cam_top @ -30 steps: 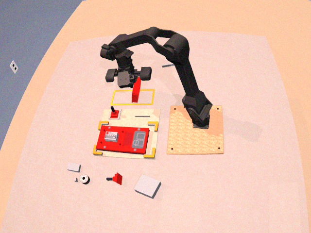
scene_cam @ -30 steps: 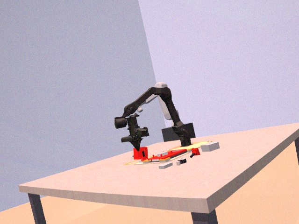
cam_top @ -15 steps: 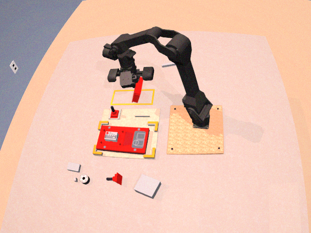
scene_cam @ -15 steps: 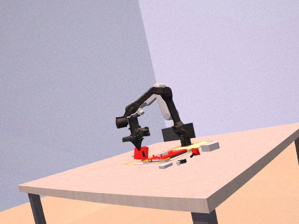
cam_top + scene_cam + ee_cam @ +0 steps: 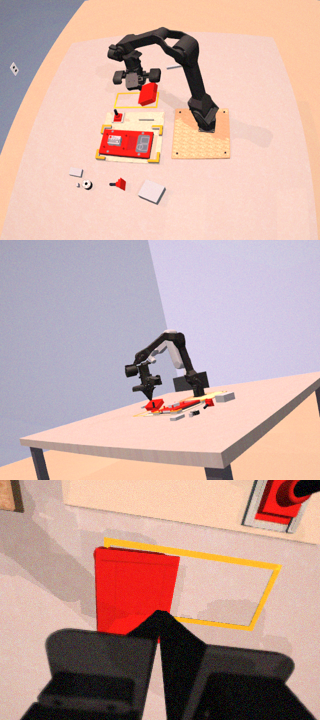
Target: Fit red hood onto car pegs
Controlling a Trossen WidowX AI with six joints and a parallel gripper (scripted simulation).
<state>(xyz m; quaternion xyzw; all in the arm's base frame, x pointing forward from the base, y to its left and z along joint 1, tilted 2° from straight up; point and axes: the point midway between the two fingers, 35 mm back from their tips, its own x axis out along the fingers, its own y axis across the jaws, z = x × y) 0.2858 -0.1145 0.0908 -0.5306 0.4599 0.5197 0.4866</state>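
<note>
The red hood is tipped at a slant over the right end of a yellow outlined rectangle on the table. My gripper is shut, with nothing between the fingers. Its closed tips point down at the hood's upper edge; I cannot tell whether they touch it. The red chassis sits in the jig in front, with the engine block on its left part. The pegs are too small to make out clearly.
A red lever part stands on the jig board's far left corner. A small grey plate, a ring, a red part with a black pin and a grey block lie in front. The arm's base stands on a wooden plate.
</note>
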